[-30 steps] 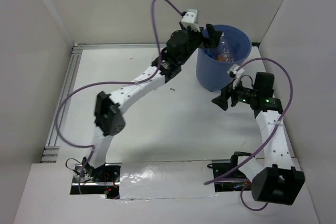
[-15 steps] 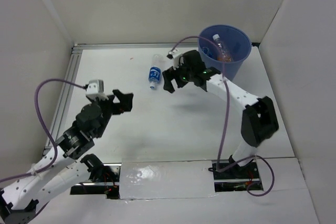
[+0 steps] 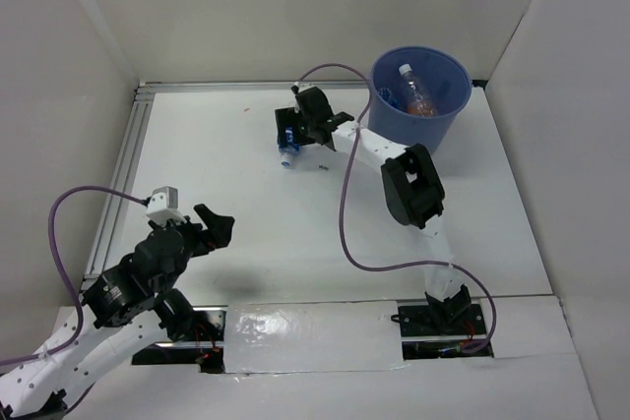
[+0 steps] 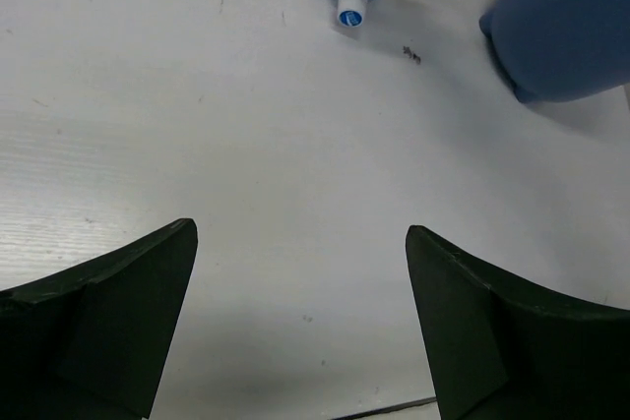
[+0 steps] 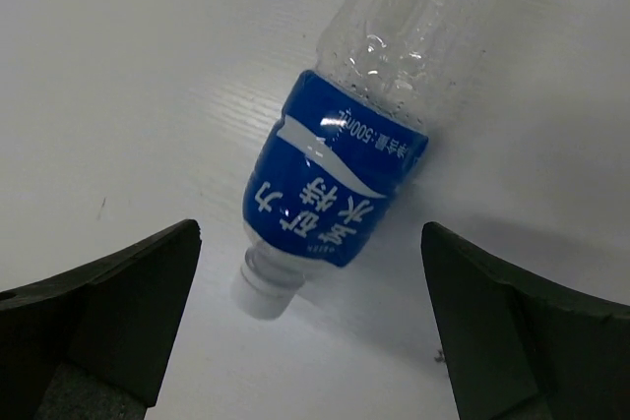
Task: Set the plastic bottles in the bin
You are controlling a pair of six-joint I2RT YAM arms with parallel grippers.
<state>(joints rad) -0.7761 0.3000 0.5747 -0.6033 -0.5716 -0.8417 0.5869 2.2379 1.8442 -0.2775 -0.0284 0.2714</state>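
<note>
Right gripper (image 5: 313, 327): fingers stood wide apart over the lying bottle (image 5: 330, 179), upper centre overhead.
Left gripper (image 4: 300, 322): open, empty, lower left.
Bin (image 3: 399, 140): upper right.
Risk: an off-centre pinch could have rolled the bottle away.
</note>
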